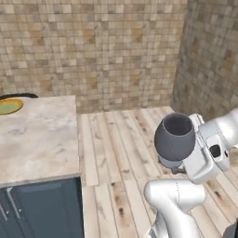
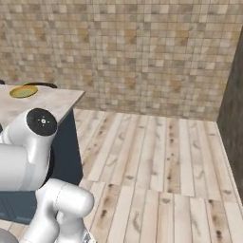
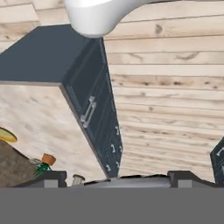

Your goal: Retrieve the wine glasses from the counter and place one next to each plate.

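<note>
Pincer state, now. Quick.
Pincer: jaws wide but closed around the bowl of the large wine glass, carried upright above the wooden floor.

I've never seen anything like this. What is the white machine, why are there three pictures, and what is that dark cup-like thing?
The white machine is a robot arm on a base that can drive. Two pictures come from cameras on that base, behind the arm to its left and right. The third looks along its gripper, a two-fingered hand. The dark thing is a smoky wine glass, gripped upright over the wooden floor. To the arm's left stands a marbled worktop over dark-blue cabinets. A yellow-rimmed plate with a green centre lies at its far edge.
</note>
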